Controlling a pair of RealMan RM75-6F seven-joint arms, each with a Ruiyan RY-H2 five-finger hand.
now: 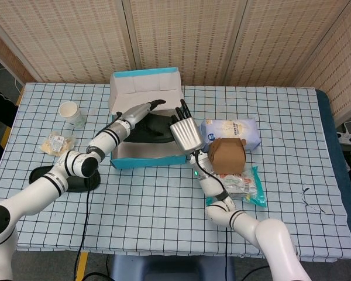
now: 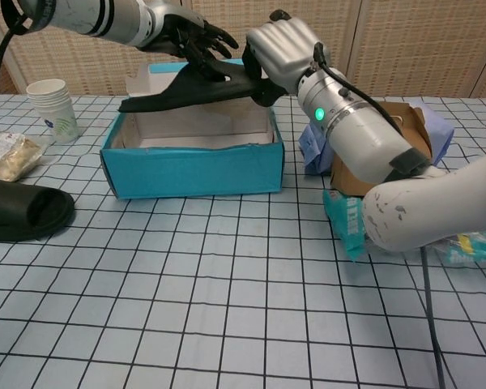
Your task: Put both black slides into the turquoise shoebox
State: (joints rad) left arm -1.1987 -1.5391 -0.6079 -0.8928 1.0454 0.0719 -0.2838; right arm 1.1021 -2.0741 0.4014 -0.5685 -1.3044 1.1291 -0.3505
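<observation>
While one black slide (image 2: 196, 86) hangs above the turquoise shoebox (image 2: 193, 166), the right hand (image 2: 279, 49) grips its near end with fingers curled around it. Just beside it, the left hand (image 2: 185, 32) hovers over the slide with fingers spread, holding nothing. Far to that hand's left, the second black slide (image 2: 20, 212) lies on the checked table (image 2: 227, 292), nearer than a paper cup (image 2: 52, 105).
</observation>
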